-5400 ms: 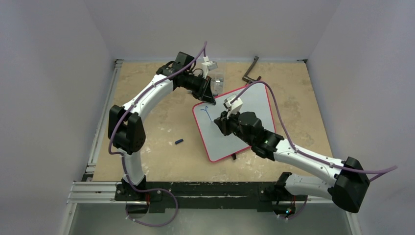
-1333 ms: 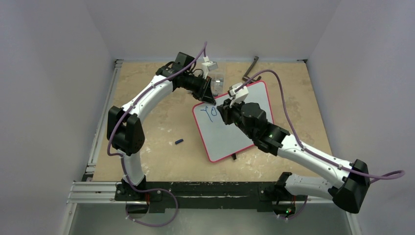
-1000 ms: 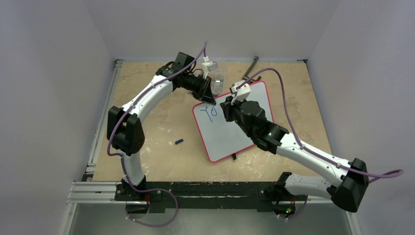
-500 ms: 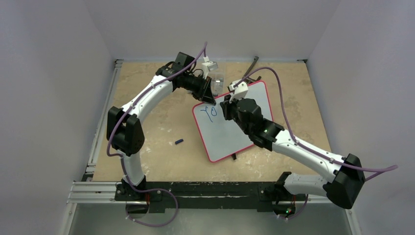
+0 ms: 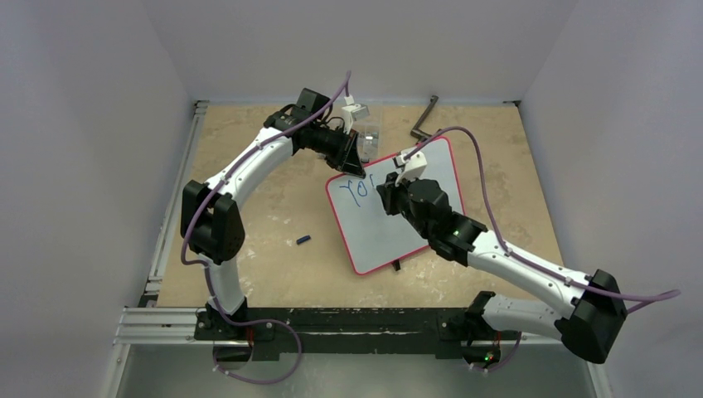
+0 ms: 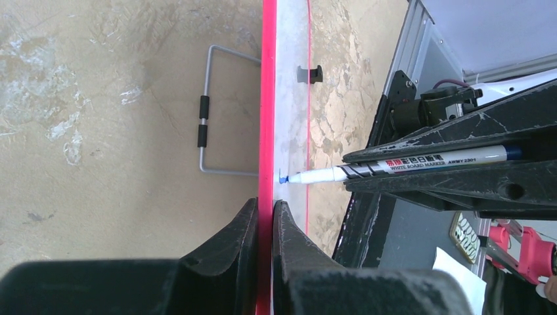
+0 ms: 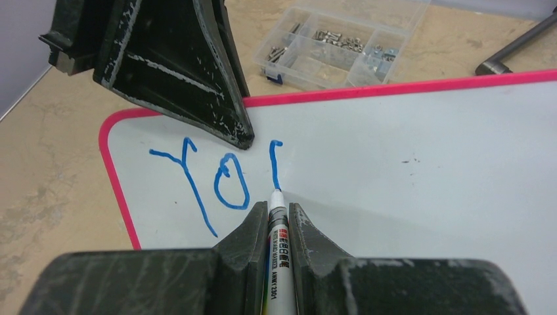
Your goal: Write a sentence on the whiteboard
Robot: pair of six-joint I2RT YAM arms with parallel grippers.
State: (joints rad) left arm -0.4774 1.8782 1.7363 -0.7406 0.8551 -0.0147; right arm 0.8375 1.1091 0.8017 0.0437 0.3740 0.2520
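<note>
Pinching whiteboard (image 6: 268, 79) edge tight in left gripper (image 6: 265, 207) at lower centre, seen edge-on there; clamping marker (image 7: 276, 230) in right gripper (image 7: 277, 209), blue writing (image 7: 230, 184) "YO" readable from right wrist

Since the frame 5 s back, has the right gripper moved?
Yes. In the top view the right gripper, holding the marker, has shifted slightly right and toward the far red edge of the whiteboard, which has stayed put.

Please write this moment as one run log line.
left pincer: shut on whiteboard edge | right pincer: shut on marker, tip on board | sentence: Y, O, one stroke
</note>
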